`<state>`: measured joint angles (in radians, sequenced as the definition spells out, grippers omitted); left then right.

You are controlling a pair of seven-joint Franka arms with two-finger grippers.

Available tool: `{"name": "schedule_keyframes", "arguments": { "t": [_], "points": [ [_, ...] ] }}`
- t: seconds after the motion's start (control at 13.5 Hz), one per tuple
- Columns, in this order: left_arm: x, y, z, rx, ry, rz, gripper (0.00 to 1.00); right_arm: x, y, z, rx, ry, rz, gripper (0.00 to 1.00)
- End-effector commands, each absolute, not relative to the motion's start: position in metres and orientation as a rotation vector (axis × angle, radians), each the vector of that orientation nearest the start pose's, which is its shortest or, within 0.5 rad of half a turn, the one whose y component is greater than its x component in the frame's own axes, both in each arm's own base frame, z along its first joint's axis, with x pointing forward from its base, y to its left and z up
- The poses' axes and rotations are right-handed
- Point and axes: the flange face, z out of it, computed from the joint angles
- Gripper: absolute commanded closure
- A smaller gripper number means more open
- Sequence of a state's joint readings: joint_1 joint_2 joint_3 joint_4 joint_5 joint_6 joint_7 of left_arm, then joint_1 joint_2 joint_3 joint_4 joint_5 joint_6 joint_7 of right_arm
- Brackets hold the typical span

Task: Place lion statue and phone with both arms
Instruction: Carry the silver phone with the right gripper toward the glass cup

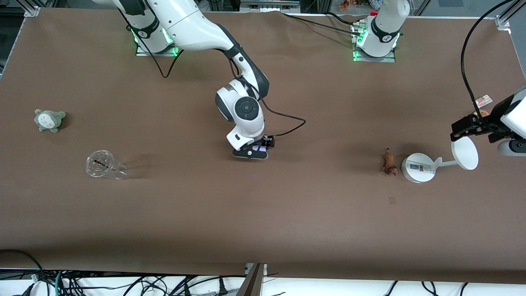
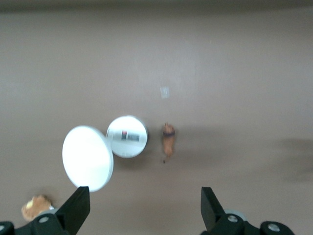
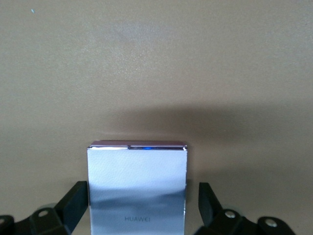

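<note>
Lion statue (image 1: 389, 163) (image 2: 168, 142): small, orange-brown, with a thin dark tail, down on the brown table (image 1: 263, 230), just beside the round base of the white stand (image 1: 418, 167) (image 2: 127, 136) on the side toward the right arm's end, close to that base but apart from it. Gripped by nothing.

Clear plastic cup (image 1: 104, 165): standing upright, well apart from the white stand toward the right arm's end, about as near to the front camera as the stand's base.

Phone (image 1: 259, 147) (image 3: 137, 191): flat on the table, a little farther from the front camera than the white stand, between the stand and the cup. Pale glossy face up with a darker purple edge, "HUAWEI" printed low on the face.

Right gripper (image 1: 255, 151) (image 3: 137, 208): down at the table, straddling the phone. Released, not clenched: black fingers (image 3: 73, 203) one on each side of the slab, with a strip of table showing between the phone's edge and one of them.

Left gripper (image 1: 466, 127) (image 2: 144, 215): up in the air over the tilted white disc (image 1: 465, 153) (image 2: 87, 157) of the stand. Released and spread wide, fingers (image 2: 78, 205) well apart, holding nothing.

Grey plush (image 1: 49, 120): farther from the front camera than the white stand, out past the cup toward the right arm's end.

Brown plush (image 1: 481, 113) (image 2: 35, 206) with a tag: farther from the front camera than the white stand, partly hidden by the left gripper.
</note>
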<state>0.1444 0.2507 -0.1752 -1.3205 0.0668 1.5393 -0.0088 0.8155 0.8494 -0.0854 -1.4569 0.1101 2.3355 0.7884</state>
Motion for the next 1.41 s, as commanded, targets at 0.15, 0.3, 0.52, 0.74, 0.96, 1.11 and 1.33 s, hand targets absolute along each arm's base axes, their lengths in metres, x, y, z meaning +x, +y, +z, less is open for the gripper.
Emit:
{"name": "schedule_keyframes", "arguments": {
  "t": [0.15, 0.3, 0.52, 0.74, 0.96, 1.11, 1.33],
  "points": [
    [0.574, -0.009, 0.607, -3.094, 0.005, -0.012, 0.0, 0.53, 0.498, 0.176, -3.092, 0.147, -0.055, 0.0],
    [0.558, -0.009, 0.603, -3.085, 0.019, -0.059, 0.0, 0.53, 0.498, 0.173, -3.09, 0.151, -0.056, 0.0],
    [0.559, -0.006, 0.6, -3.085, 0.014, -0.028, 0.0, 0.531, 0.499, 0.172, -3.084, 0.148, -0.067, 0.21],
    [0.559, -0.008, 0.599, -3.085, -0.001, -0.002, 0.0, 0.542, 0.49, 0.181, -3.085, 0.122, -0.096, 0.35],
    [0.558, -0.01, 0.601, -3.087, 0.003, -0.005, 0.0, 0.591, 0.436, 0.228, -3.101, 0.075, -0.15, 0.35],
    [0.559, -0.011, 0.6, -3.086, 0.005, -0.002, 0.0, 0.629, 0.373, 0.243, -3.137, 0.007, -0.118, 0.35],
    [0.559, -0.011, 0.6, -3.086, 0.005, 0.0, 0.0, 0.672, 0.273, 0.24, -3.182, -0.046, -0.068, 0.35]
  ]
}}
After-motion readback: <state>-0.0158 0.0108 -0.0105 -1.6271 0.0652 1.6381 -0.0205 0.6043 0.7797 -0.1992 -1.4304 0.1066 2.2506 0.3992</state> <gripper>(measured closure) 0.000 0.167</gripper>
